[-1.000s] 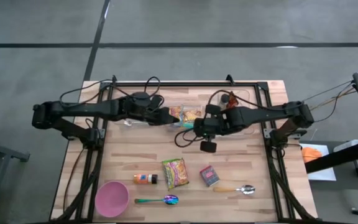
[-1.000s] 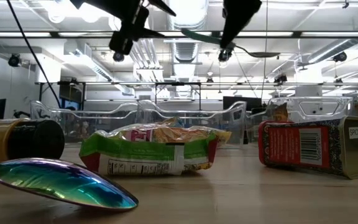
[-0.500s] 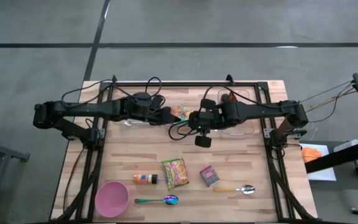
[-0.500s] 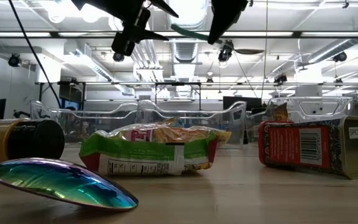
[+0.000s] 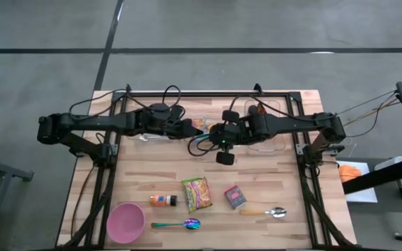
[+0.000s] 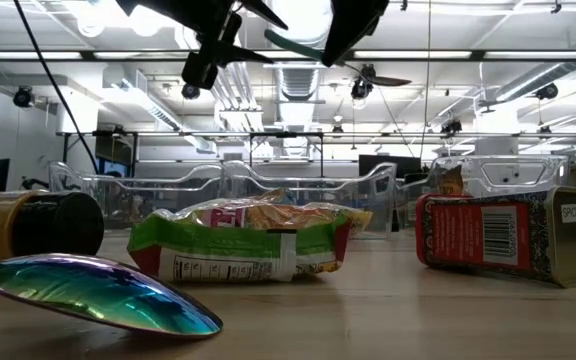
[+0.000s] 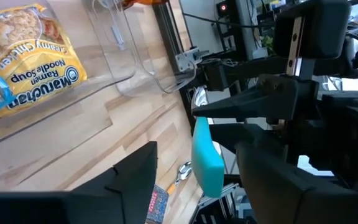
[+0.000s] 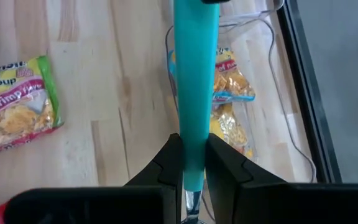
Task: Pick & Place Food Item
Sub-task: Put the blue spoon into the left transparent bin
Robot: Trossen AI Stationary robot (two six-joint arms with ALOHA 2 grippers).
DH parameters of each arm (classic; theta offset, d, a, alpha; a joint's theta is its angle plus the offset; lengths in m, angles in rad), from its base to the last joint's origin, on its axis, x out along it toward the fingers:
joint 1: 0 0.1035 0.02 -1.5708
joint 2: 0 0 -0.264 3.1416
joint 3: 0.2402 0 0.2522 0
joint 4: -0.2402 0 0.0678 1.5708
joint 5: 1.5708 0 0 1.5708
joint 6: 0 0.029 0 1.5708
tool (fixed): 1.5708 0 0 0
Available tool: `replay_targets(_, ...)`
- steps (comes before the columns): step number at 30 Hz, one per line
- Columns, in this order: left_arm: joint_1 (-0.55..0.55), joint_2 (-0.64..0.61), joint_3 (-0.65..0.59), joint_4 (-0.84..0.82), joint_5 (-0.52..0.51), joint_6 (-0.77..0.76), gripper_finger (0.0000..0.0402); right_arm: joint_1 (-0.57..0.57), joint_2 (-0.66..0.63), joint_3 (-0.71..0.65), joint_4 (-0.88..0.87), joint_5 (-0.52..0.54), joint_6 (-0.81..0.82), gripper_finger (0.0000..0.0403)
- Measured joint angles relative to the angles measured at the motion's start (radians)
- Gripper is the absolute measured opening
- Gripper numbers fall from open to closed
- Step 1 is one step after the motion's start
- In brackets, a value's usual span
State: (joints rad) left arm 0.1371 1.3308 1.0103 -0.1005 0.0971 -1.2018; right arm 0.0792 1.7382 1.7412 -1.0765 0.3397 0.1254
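Observation:
A teal-handled utensil (image 8: 194, 56) hangs high over the table's middle, with my right gripper (image 8: 191, 149) shut on it. My left gripper (image 7: 199, 152) stands open just to its left. The handle's free end (image 7: 207, 158) lies between the left fingers and touches neither of them. Below, a yellow ramen packet (image 7: 30, 62) lies in a clear tray (image 7: 123, 74) at the far side. A green ramen packet (image 5: 196, 193) lies flat on the wood nearer the front. In the low view both grippers show at the top, with the teal handle (image 6: 290, 46) between them. My right gripper pinches the teal handle (image 8: 191, 127) between its two fingers, at the end where the metal stem begins. The fingers come from the table's right, slanting down, and lie along the handle. The utensil is lifted clear, and its free end points at my left gripper.
Near the front edge are a pink bowl (image 5: 125, 222), an iridescent spoon (image 5: 180, 224), an orange spice bottle (image 5: 162, 201), a red tin (image 5: 235, 197) and a gold spoon (image 5: 264, 211). Clear trays (image 5: 271, 132) run along the far side. A black frame rims the table.
My right gripper has carried the teal utensil toward the table's left and far side and slightly up. This has brought the handle's free end between my left gripper's fingers. My right gripper has stayed shut on the handle.

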Motion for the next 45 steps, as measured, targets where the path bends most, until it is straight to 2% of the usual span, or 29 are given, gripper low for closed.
replay_targets(10, 0.000, 0.001, 0.000, 0.003, 0.001, 0.023, 0.0109, 0.001, 0.000, 0.000, 0.011, -0.002, -0.016, 0.0036)
replay_targets(14, 0.000, 0.001, 0.000, 0.018, 0.019, 0.027, 0.0086, -0.002, 0.000, 0.000, 0.012, -0.003, -0.016, 0.0036)
replay_targets(18, 0.000, 0.001, -0.001, 0.031, 0.027, 0.027, 0.0082, -0.004, -0.001, 0.000, 0.011, -0.003, -0.017, 0.0036)
replay_targets(26, 0.000, 0.001, -0.001, 0.038, 0.054, 0.025, 0.0095, -0.003, -0.002, 0.000, 0.011, -0.003, -0.022, 0.0036)
replay_targets(38, 0.000, 0.001, -0.001, 0.032, 0.091, 0.015, 0.0213, -0.004, -0.002, 0.000, 0.015, 0.000, -0.032, 0.0036)
replay_targets(45, 0.006, 0.001, -0.001, 0.032, 0.090, 0.014, 0.0209, -0.004, -0.002, 0.000, 0.016, 0.000, -0.032, 0.0036)
